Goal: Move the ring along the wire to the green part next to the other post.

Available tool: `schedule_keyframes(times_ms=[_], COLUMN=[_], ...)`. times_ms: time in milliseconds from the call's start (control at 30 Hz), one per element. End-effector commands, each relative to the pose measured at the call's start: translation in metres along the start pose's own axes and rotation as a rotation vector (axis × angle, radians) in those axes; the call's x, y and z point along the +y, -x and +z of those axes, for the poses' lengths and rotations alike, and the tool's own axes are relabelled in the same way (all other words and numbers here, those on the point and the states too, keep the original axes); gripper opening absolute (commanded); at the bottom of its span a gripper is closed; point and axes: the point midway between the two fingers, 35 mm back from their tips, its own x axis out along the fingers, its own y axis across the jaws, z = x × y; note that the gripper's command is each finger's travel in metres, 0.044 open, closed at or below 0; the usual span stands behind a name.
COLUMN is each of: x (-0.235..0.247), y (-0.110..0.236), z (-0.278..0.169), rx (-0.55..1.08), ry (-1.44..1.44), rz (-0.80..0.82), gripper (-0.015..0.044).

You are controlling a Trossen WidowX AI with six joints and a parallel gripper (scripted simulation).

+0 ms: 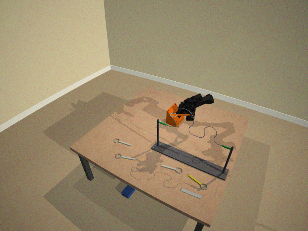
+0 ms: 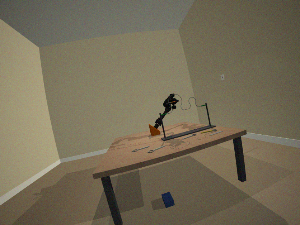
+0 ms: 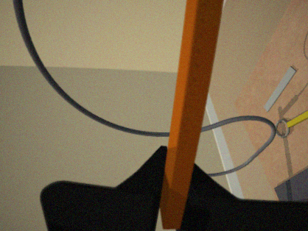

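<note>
Your gripper (image 3: 173, 206) clamped the orange handle (image 3: 191, 107); the grey wire (image 3: 74, 104) curved just behind (ring visible only from the top view).

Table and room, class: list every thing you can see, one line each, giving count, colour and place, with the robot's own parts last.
Table: one, brown top, dark legs, middle of room.
Base plate: one, dark grey, on the table.
Posts: two, dark, at the plate's ends.
Wire: one, grey with green ends, curving between the posts.
Held ring: one, grey, orange handle, high on the wire.
Loose rings, grey handles: three, on the table.
Loose ring, yellow handle: one, near the front edge.
Flat bar: one, grey, front edge.
Block: one, blue, on the floor.
Wedge: one, orange, by the arm's foot.
Arm: one, black.
Pincer: one, black, shut on the handle.
</note>
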Motion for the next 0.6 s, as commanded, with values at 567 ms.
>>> schedule_keyframes(times_ms=[567], x=[0.0091], y=[0.0019], z=[0.0021], rx=[0.024], ry=[-0.224], rz=[0.126], gripper=[-0.0150])
